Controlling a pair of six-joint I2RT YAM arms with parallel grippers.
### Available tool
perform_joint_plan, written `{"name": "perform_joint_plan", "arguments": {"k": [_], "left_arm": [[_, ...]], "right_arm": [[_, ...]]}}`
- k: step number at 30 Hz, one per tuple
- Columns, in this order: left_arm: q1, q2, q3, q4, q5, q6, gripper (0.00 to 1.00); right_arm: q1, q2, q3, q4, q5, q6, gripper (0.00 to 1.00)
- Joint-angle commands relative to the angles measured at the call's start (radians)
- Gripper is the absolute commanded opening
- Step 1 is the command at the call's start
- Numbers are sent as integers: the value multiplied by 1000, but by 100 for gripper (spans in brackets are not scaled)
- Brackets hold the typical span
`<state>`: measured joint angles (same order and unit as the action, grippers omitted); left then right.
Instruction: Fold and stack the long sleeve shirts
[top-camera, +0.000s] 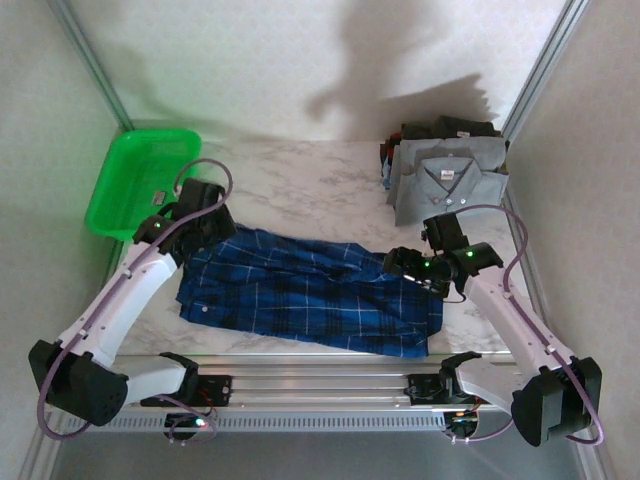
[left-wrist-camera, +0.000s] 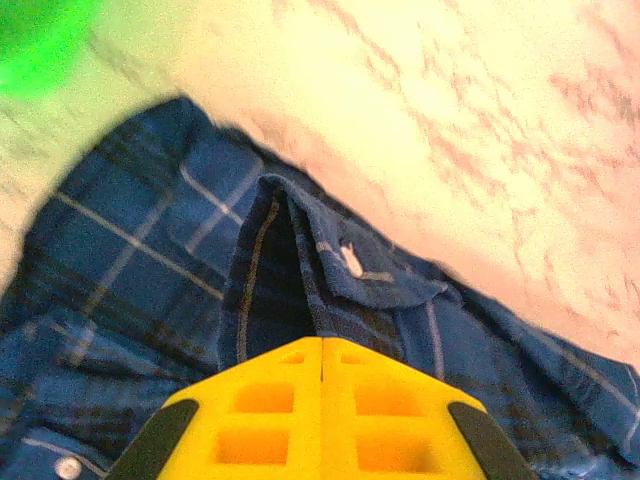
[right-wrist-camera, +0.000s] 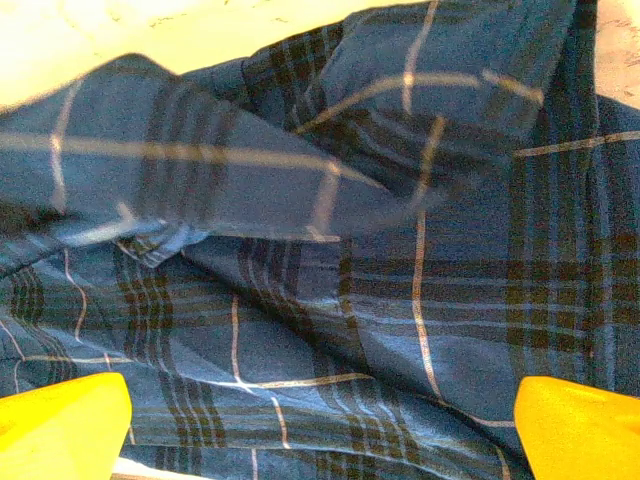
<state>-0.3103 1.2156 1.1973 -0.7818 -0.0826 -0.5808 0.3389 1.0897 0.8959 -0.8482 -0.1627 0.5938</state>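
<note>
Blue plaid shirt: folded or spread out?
Spread: the blue plaid shirt lies wide and rumpled across the table, with no neat fold.

Basket (top-camera: 140, 180): green plastic, shallow and rectangular; sat near the left pincer (top-camera: 212, 232), beyond it and to its outer side, at the table's far-left corner.
Table top (top-camera: 300, 180): white marble pattern with grey veins; a bare stretch lay beyond both pincers, reaching to the back wall.
Back wall (top-camera: 250, 60): pale and plain, well beyond the pincers.
Shadow (top-camera: 400, 90): dark and soft-edged, lay on the wall well beyond the right pincer (top-camera: 395, 262).
Frame posts (top-camera: 90, 60): grey metal, slanting; one stood on each pincer's outer side.
Front rail (top-camera: 320, 385): ribbed aluminium, ran along the near edge behind both pincers.
</note>
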Motion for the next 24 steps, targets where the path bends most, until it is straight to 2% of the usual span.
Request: {"name": "perform_joint_plan", "arguments": {"k": [1, 7, 17, 21, 24], "left_arm": [[1, 10, 58, -85, -145, 115, 0], [1, -113, 7, -39, -155, 137, 0], [-50, -291, -145, 71, -68, 140, 0], [-109, -338, -153, 113, -16, 155, 0], [-228, -354, -146, 124, -25, 155, 0]], "right_arm": [[6, 13, 17, 8, -24, 0, 99], [7, 46, 18, 5, -7, 9, 99], [6, 86, 20, 2, 14, 6, 99], [6, 88, 21, -5, 25, 9, 99], [6, 81, 21, -11, 37, 9, 99]]}}
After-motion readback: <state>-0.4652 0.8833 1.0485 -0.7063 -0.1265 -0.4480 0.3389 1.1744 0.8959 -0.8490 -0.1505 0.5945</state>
